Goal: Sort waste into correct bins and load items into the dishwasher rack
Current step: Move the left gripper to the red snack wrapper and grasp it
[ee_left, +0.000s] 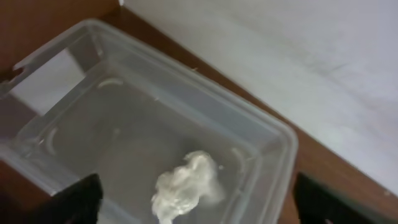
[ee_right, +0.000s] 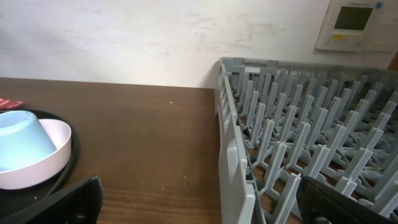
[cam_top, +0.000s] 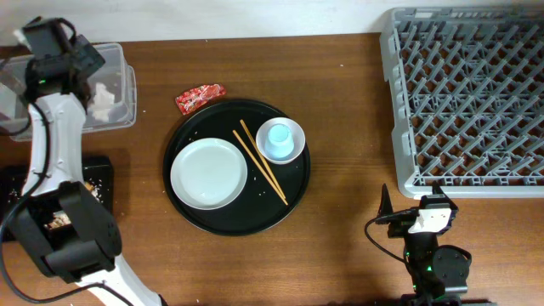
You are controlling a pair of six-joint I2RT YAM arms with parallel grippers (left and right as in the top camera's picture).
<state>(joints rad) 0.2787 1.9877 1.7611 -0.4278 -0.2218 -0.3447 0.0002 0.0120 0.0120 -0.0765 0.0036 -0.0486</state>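
Note:
My left gripper (cam_top: pixel 81 61) is open above the clear tub (cam_top: pixel 126 81). In the left wrist view its fingers (ee_left: pixel 205 211) stand wide apart over the tub (ee_left: pixel 267 134), and a crumpled white tissue (ee_left: pixel 186 186) lies loose on the tub floor between them. The tissue also shows in the overhead view (cam_top: pixel 104 99). A red wrapper (cam_top: pixel 200 98) lies on the table. A white plate-like bowl (cam_top: pixel 208 172), a light-blue cup (cam_top: pixel 280 140) and two chopsticks (cam_top: pixel 262 161) rest on the round black tray (cam_top: pixel 293 183). My right gripper (cam_top: pixel 408 219) is open and empty by the grey rack (cam_top: pixel 463 93). No carrot is in view.
A flat black tray (cam_top: pixel 98 174) with pale specks lies at the left edge, partly under my left arm. In the right wrist view the open fingers (ee_right: pixel 214 208) frame the rack's near wall (ee_right: pixel 233 155), with the blue cup (ee_right: pixel 18 144) at far left. A white wall is behind.

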